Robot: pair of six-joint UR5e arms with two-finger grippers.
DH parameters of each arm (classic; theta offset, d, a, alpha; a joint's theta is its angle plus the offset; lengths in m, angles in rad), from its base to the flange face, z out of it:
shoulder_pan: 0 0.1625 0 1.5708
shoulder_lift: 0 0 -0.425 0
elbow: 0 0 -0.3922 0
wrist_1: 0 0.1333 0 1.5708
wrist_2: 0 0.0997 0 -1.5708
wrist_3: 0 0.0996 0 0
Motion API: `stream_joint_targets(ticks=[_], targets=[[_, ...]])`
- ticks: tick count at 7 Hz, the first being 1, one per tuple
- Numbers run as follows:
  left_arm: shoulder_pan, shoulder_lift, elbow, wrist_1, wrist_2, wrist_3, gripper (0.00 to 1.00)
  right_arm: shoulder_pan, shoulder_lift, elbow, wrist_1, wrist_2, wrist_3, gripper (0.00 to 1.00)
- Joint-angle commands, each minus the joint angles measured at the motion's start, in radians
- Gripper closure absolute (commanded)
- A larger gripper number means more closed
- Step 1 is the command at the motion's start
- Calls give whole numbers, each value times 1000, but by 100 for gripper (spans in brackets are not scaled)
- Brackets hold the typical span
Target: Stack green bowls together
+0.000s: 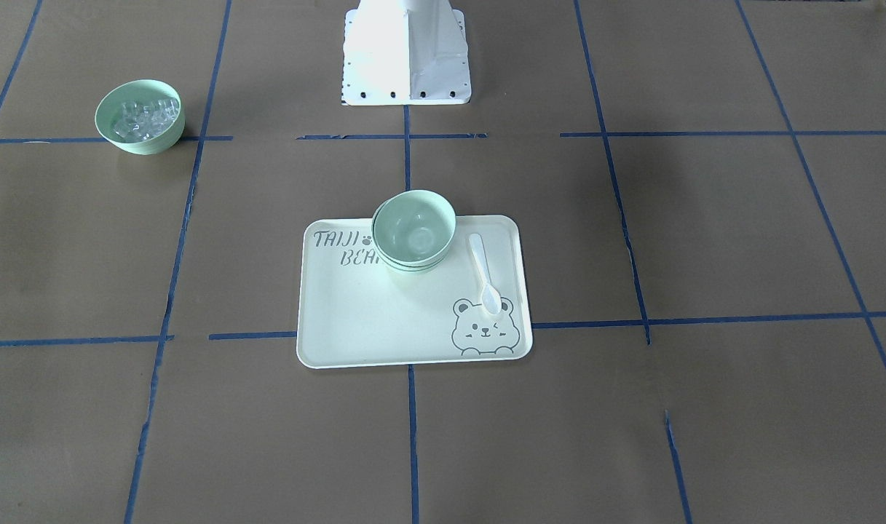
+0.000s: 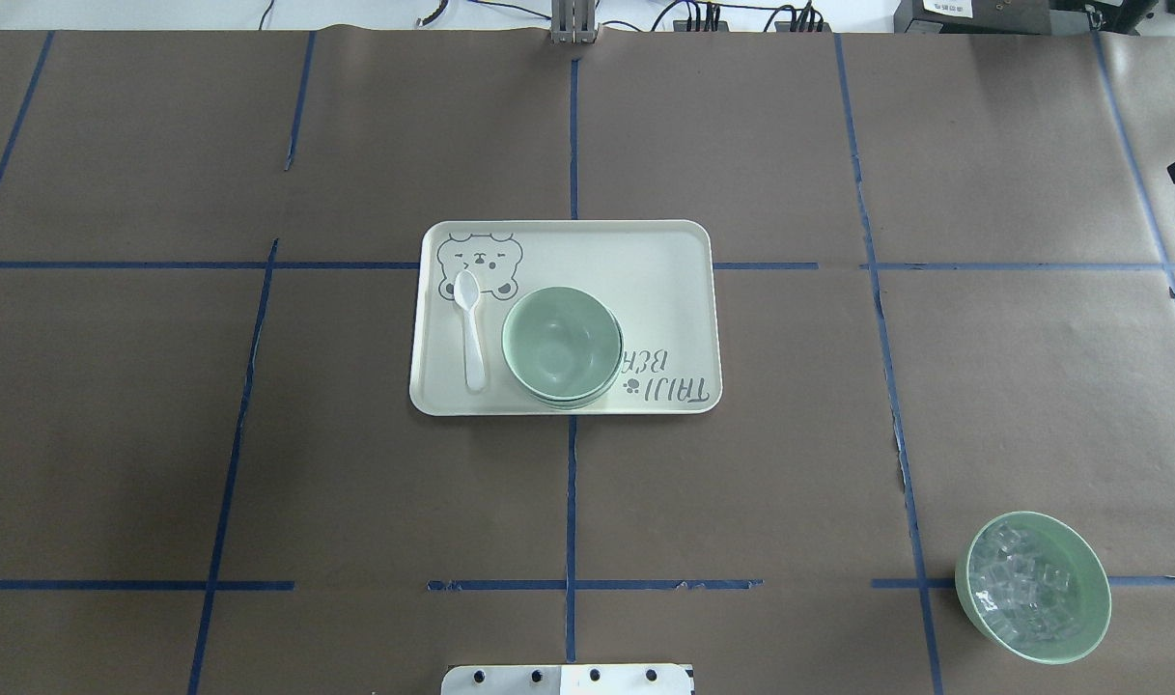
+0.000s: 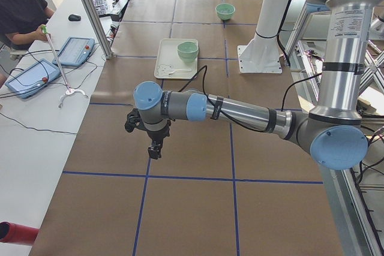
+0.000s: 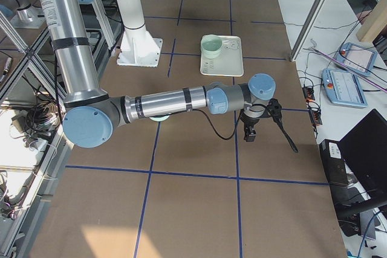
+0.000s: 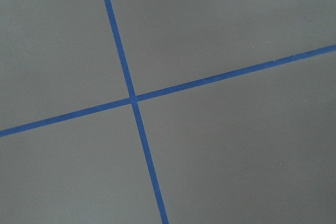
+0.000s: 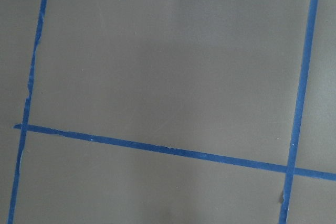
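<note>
Green bowls (image 2: 561,347) nested on tray (image 2: 664,251), arms far off

Left gripper (image 3: 155,148): over table (image 3: 198,208), left end; opening unreadable. Bowls central, between both arms. Right gripper (image 4: 249,132): right end; opening likewise unreadable. Neither arm clearly nearer.

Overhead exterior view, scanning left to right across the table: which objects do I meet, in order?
white spoon → stack of green bowls → green bowl of clear cubes; the first two sit on the bear-print tray.
</note>
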Motion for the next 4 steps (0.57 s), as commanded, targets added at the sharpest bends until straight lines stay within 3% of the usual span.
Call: stream_joint_targets(ticks=[1, 4], targets=[[1, -2, 27, -7, -2, 0, 0, 22, 1, 5, -87, -38, -98, 0], [1, -11, 50, -6, 0, 0, 0, 25, -4, 0, -98, -46, -117, 0]])
